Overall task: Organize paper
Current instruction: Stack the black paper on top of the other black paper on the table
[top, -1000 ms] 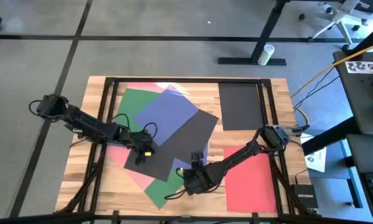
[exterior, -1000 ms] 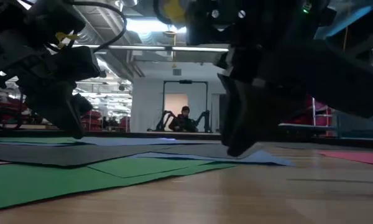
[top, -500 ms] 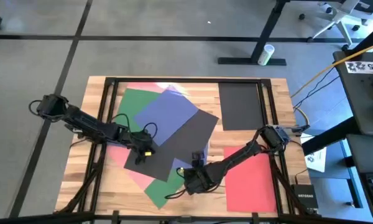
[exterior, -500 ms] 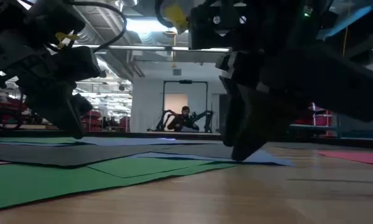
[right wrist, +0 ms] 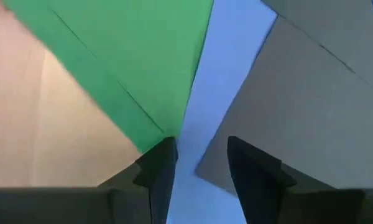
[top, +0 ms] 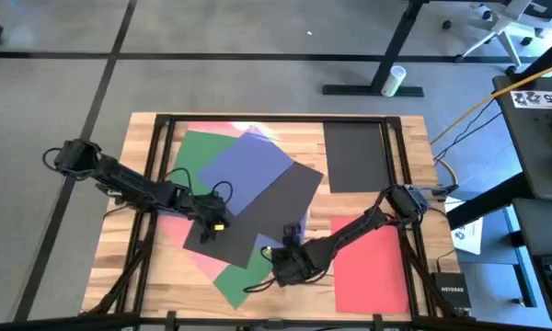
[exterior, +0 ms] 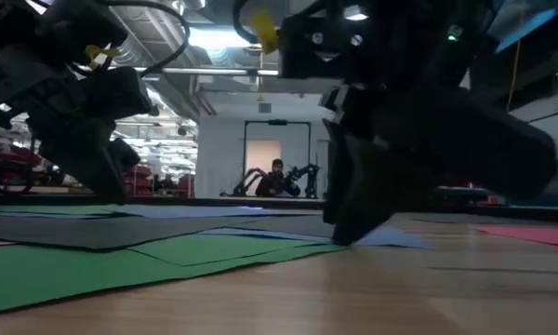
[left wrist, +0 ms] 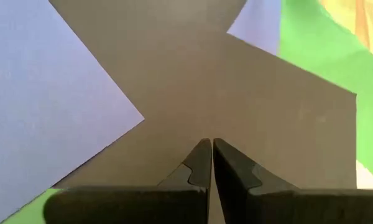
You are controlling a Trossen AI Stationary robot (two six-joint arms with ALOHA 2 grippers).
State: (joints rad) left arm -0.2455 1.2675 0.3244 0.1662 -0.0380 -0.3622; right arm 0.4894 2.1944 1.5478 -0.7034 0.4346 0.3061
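1. Your right tool [top: 281, 268] is down at the near end of the loose pile, its fingers spread with a clear gap between them. In the right wrist view that gap lines up with a strip of the blue sheet [right wrist: 221, 93], with the green sheet [right wrist: 137, 56] on one side and the black sheet [right wrist: 323, 106] on the other.

2. The relation to watch: the blue strip runs straight ahead from the right tool [right wrist: 199, 171], roughly along its pointing direction, so the sheet lies forward of the fingers and under them, not off to a side. The right arm is the nearer one to that corner.

3. Your left tool [top: 210, 227] sits on the big black sheet [top: 258, 213] in the middle of the pile, fingers pressed together with only a sliver between them. I judge it is pinning that sheet down, not pinching it.

4. The paper pile lies fanned across the centre of the surface [top: 368, 207]: pink, green, blue and black overlapping at skewed angles.

5. Two sheets lie apart from the pile: a black one [top: 357, 156] at the far right and a red one [top: 373, 262] at the near right, just beside the right arm.
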